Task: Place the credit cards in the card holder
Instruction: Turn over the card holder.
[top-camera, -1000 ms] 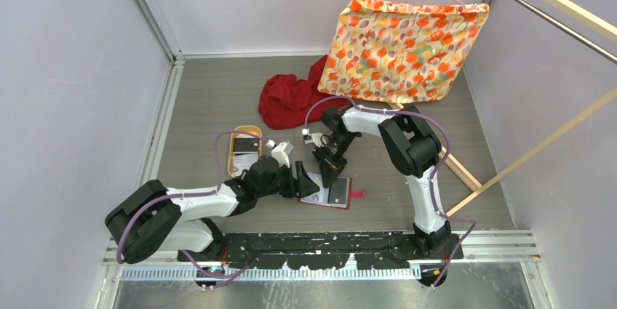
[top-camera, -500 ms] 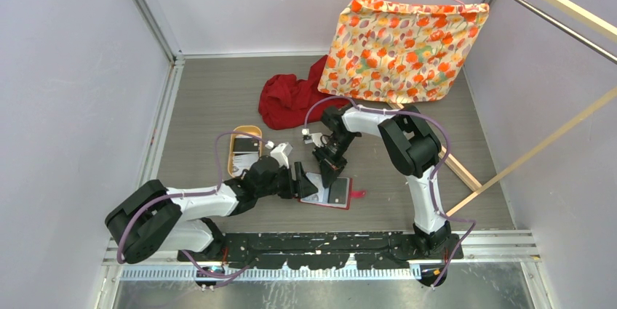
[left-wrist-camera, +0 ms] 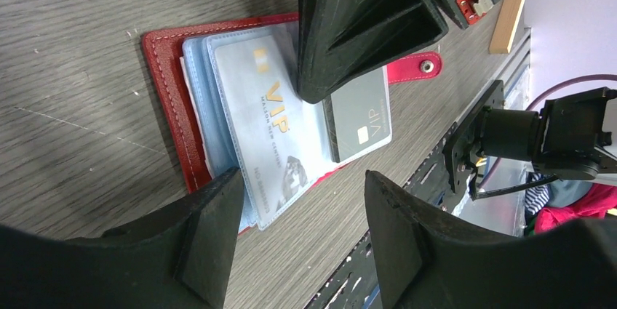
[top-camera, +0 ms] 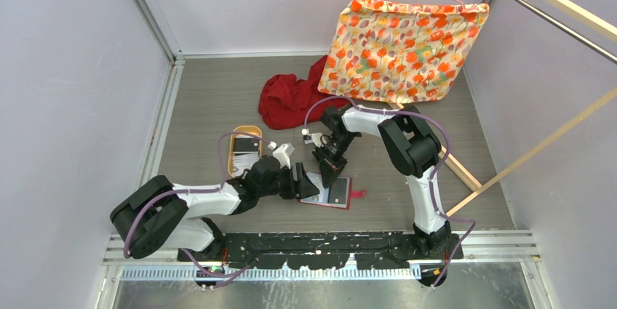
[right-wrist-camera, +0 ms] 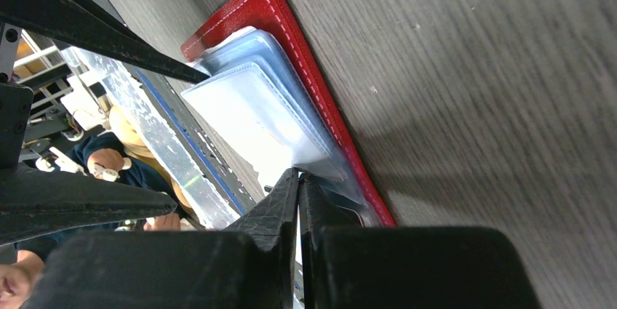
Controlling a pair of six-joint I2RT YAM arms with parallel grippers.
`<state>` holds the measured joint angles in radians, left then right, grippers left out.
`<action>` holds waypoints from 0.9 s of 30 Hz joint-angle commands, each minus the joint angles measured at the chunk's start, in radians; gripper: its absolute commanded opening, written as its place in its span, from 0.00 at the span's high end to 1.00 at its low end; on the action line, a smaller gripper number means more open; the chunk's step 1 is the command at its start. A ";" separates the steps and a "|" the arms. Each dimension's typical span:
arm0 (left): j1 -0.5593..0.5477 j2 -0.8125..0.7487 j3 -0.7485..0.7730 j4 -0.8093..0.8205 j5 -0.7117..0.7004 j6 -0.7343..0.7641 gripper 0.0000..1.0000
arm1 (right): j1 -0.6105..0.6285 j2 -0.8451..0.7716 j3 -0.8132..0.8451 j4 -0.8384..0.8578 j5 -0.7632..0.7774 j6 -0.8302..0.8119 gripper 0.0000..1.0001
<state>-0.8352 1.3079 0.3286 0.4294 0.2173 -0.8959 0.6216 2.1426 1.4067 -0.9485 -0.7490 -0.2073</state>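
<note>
Top external view: 1 card holder (left-wrist-camera: pixel 169 83) is seen lying open on table (top-camera: pixel 204 98), between 2 grippers. 2 credit cards are counted in it: pale card (left-wrist-camera: pixel 269 131) in clear sleeve, dark card (left-wrist-camera: pixel 360 116) beside. "VIP" is read on both in left wrist view; small print illegible. L gripper (left-wrist-camera: pixel 302 185) is held open, straddling holder's edge. R gripper (right-wrist-camera: pixel 298 178) is closed, tips on sleeve, nothing seen gripped. Bare table is left beyond holder's far edge; tray (top-camera: pixel 247 129) and red cloth (top-camera: pixel 287 102) lie further off.
</note>
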 commanded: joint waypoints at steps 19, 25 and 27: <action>0.005 -0.030 0.019 0.111 0.088 -0.016 0.37 | 0.007 -0.030 0.032 -0.040 -0.078 -0.111 0.88; 0.005 0.012 0.026 0.154 0.109 -0.029 0.38 | -0.001 -0.054 0.042 -0.067 -0.116 -0.143 0.85; 0.005 0.022 0.033 0.155 0.112 -0.029 0.38 | -0.006 -0.061 0.046 -0.078 -0.128 -0.155 0.83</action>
<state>-0.8345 1.3151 0.3290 0.5072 0.2974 -0.9169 0.6209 2.1418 1.4170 -0.9897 -0.8227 -0.3183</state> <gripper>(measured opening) 0.625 0.151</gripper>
